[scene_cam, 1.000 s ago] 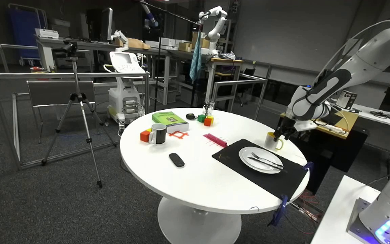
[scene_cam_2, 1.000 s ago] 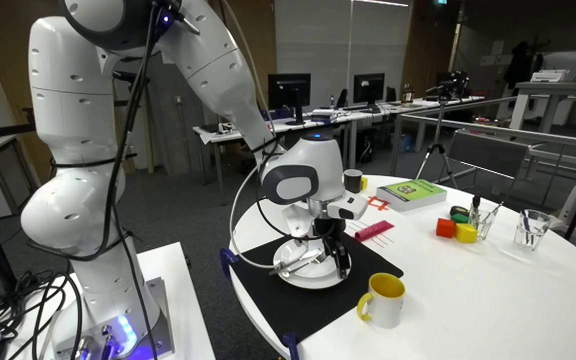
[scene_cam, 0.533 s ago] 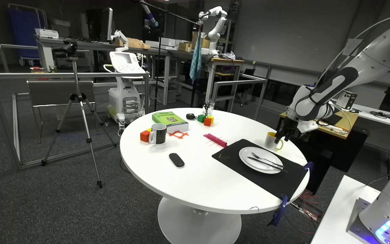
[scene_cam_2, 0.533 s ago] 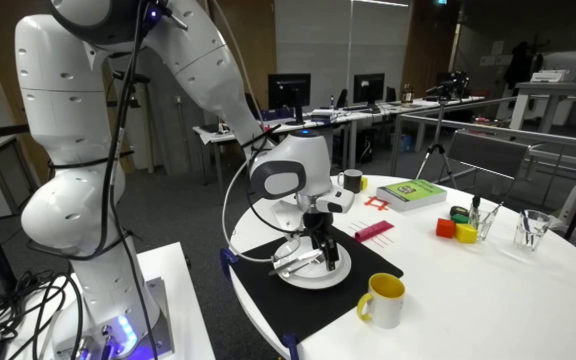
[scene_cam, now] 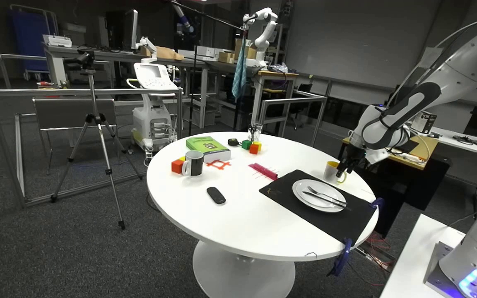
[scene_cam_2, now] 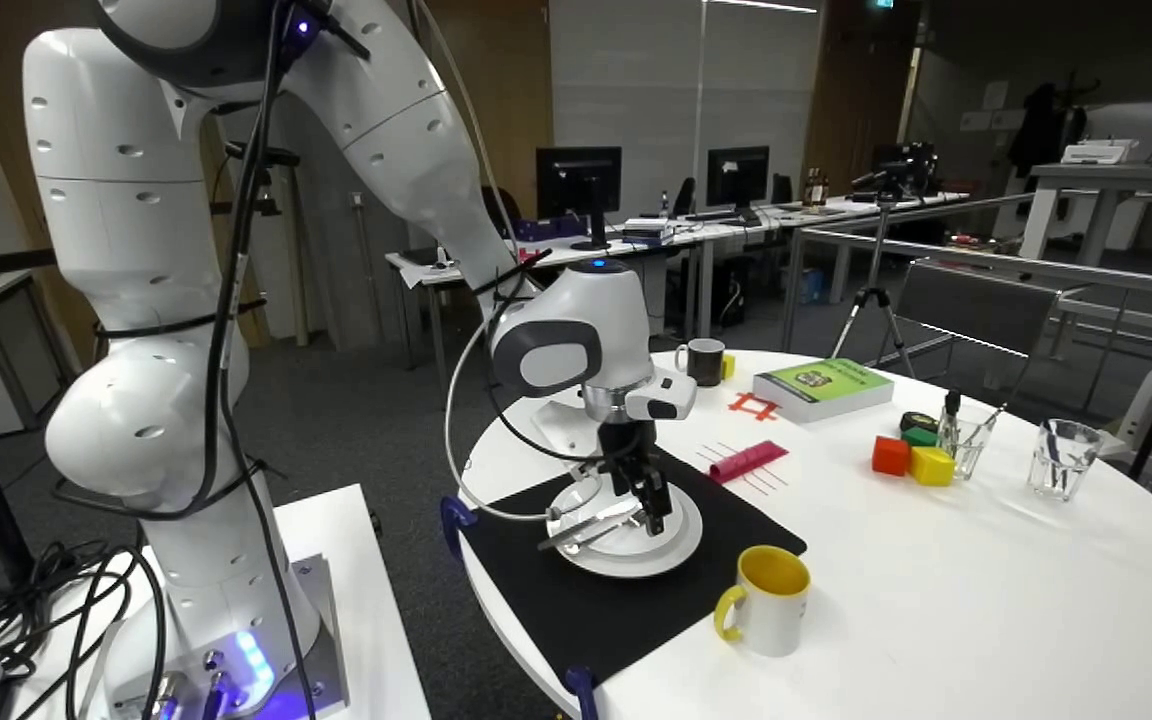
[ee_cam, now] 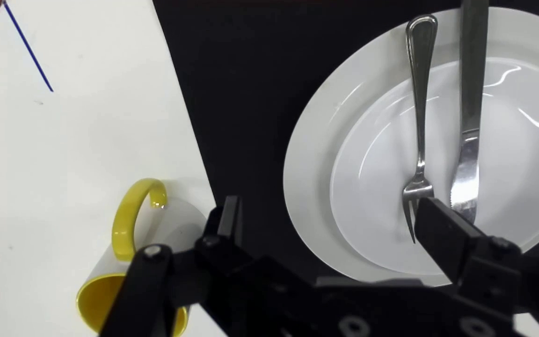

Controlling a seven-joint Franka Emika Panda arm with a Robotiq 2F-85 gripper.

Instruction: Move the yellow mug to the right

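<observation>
The yellow mug point(scene_cam_2: 774, 610) is white outside with a yellow inside and yellow handle. It stands upright on the white table just beside the black placemat. It also shows in an exterior view point(scene_cam: 329, 173), partly behind the gripper, and at the lower left of the wrist view point(ee_cam: 176, 227), partly hidden by a finger. My gripper point(scene_cam_2: 648, 505) is above the white plate point(scene_cam_2: 626, 568), apart from the mug. In the wrist view the gripper point(ee_cam: 328, 210) has its fingers wide apart with nothing between them. The gripper also shows in an exterior view point(scene_cam: 343, 170).
A fork point(ee_cam: 420, 117) and knife point(ee_cam: 470, 117) lie on the plate, which sits on the placemat point(scene_cam_2: 536, 590). Further off are a pink roll point(scene_cam_2: 746, 461), red block point(scene_cam_2: 890, 456), yellow block point(scene_cam_2: 932, 466), glasses point(scene_cam_2: 1061, 465), green book point(scene_cam_2: 824, 390) and dark mug point(scene_cam_2: 705, 362).
The gripper and arm have drawn back toward the robot base, leftward and slightly up in an exterior view, away from the mug. The mug has not moved.
</observation>
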